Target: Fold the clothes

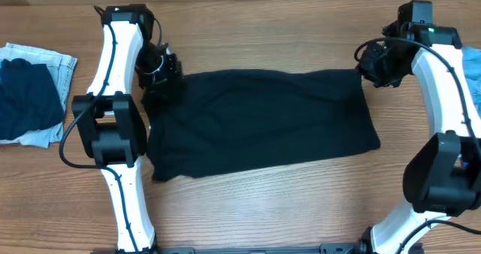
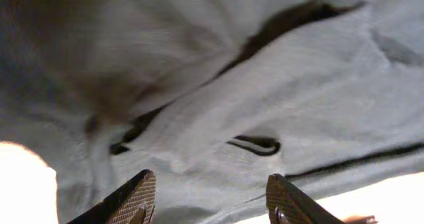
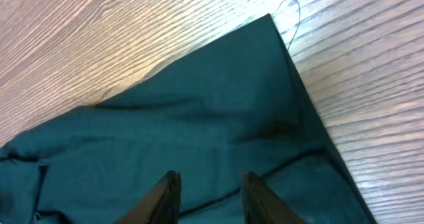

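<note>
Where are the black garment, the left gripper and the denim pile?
black garment (image 1: 263,122), overhead view, middle of the cloth.
left gripper (image 2: 212,191), left wrist view, midway between its fingertips.
denim pile (image 1: 30,96), overhead view, dark top piece.

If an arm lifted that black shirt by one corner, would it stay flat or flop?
Probably flop: the black shirt lies in soft wrinkles, so it would likely sag from wherever it's lifted. It looks thin, so probably light. Pushed on the table, it may bunch rather than slide.
</note>
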Controlling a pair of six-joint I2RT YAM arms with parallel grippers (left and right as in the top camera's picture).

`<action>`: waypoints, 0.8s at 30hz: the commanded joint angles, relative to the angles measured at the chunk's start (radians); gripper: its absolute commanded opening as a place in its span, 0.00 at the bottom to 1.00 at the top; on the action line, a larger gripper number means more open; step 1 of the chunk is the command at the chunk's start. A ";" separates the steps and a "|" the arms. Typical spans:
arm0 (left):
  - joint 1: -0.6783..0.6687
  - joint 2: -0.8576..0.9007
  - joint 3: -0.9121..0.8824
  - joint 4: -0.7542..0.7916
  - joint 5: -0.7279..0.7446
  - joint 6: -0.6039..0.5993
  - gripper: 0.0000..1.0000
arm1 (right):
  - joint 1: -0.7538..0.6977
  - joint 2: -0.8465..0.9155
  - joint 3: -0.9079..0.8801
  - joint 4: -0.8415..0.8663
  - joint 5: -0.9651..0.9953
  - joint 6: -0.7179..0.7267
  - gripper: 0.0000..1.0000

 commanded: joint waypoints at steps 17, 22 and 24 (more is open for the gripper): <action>0.021 -0.013 -0.200 0.292 0.006 -0.298 0.53 | 0.000 -0.004 0.017 0.024 -0.003 -0.008 0.36; 0.058 -0.013 -0.199 0.304 0.007 -0.298 0.26 | -0.001 0.001 0.009 -0.018 -0.003 -0.008 0.36; 0.082 -0.017 -0.199 0.301 0.016 -0.296 0.16 | -0.001 0.013 0.000 -0.029 0.001 -0.008 0.36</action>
